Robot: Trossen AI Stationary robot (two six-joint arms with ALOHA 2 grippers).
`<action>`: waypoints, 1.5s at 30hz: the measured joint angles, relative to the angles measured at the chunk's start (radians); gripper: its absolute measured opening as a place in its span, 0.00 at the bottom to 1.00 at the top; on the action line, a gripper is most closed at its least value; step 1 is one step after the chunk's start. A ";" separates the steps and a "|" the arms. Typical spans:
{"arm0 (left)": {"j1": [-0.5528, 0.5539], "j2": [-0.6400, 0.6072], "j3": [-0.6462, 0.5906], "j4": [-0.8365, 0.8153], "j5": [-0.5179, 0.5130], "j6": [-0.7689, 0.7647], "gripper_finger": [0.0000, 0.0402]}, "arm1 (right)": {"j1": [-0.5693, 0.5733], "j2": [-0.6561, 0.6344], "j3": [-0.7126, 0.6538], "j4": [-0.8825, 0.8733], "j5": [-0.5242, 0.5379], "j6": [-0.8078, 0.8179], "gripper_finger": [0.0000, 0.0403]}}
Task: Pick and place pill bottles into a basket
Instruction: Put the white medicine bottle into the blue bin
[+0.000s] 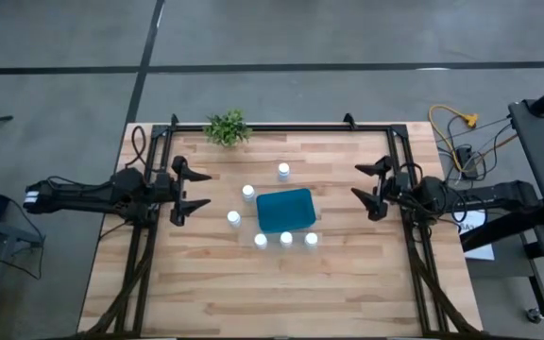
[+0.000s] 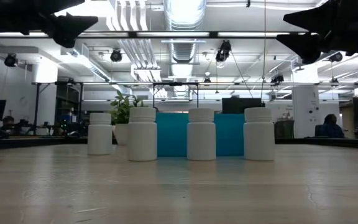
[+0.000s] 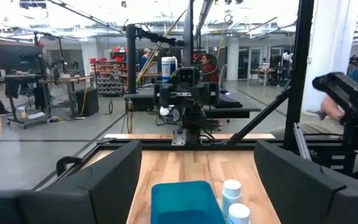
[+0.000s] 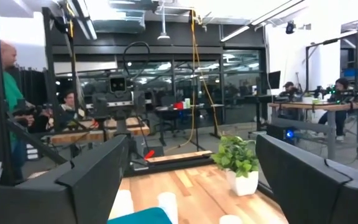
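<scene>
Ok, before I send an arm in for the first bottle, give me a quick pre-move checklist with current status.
1. Left gripper open and empty, raised at the table's left side: ok.
2. Right gripper open and empty, raised at the right side: ok.
3. Pill bottles all six upright on the table around the basket, none inside yet: ok.
4. Basket sits mid-table between the arms, opening unobstructed in the high view: ok.
5. Spacing for a grasp: the three front bottles stand apart from one another; clearance from the basket wall: cannot tell.
6. Plant at the far edge, away from the bottles: ok.
</scene>
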 joint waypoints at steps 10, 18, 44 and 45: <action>0.000 -0.001 0.000 0.001 -0.020 -0.033 0.73 | 0.000 0.066 0.000 0.025 -0.027 0.044 0.82; 0.000 -0.002 0.002 0.001 -0.019 -0.008 0.73 | 0.000 0.129 0.172 -0.135 -0.098 0.028 0.82; 0.000 -0.018 0.031 -0.154 -0.013 0.004 0.73 | -0.003 0.509 0.632 -0.683 0.017 -0.131 0.82; 0.000 -0.016 0.032 -0.158 -0.013 0.004 0.73 | -0.006 0.516 0.632 -0.684 0.017 -0.130 0.82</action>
